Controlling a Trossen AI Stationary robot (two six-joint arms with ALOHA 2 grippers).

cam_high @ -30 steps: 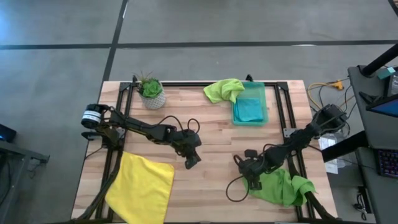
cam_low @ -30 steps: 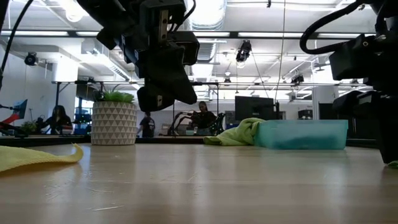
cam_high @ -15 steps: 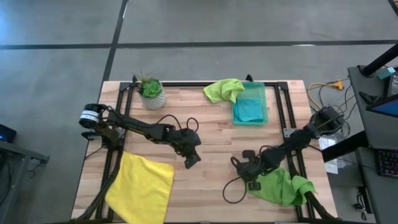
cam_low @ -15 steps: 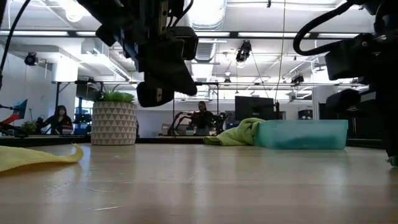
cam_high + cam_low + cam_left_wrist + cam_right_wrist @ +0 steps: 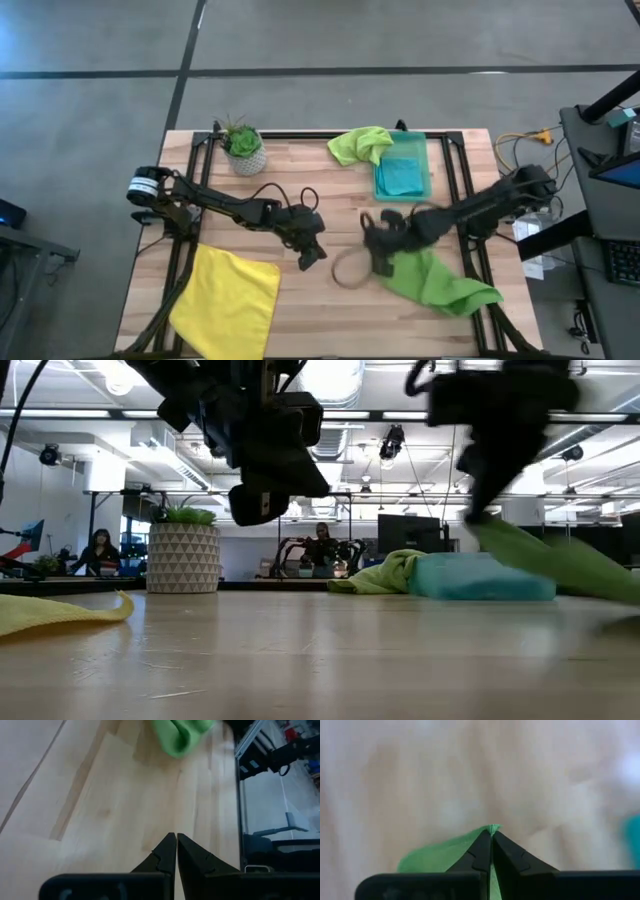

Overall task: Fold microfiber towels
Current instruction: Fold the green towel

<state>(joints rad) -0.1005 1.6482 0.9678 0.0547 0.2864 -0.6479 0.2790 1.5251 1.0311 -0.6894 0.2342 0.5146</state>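
My right gripper [image 5: 381,262] has dragged the lime green towel [image 5: 438,282] toward mid-table.
Its jaws pinch the towel's corner; my left gripper [image 5: 314,256] hovers, jaws pressed together.

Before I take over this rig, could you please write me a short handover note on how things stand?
Right gripper: shut on a corner of the lime green towel, which trails toward the table's right front.
Left gripper: shut, empty, above mid-table.
Yellow towel: lies flat at the left front, overhanging the edge.
Second lime green towel: bunched at the back, draped on the green bin.
Teal towel: in the bin.
Done: no towel on the table looks folded.
Left: the folding.
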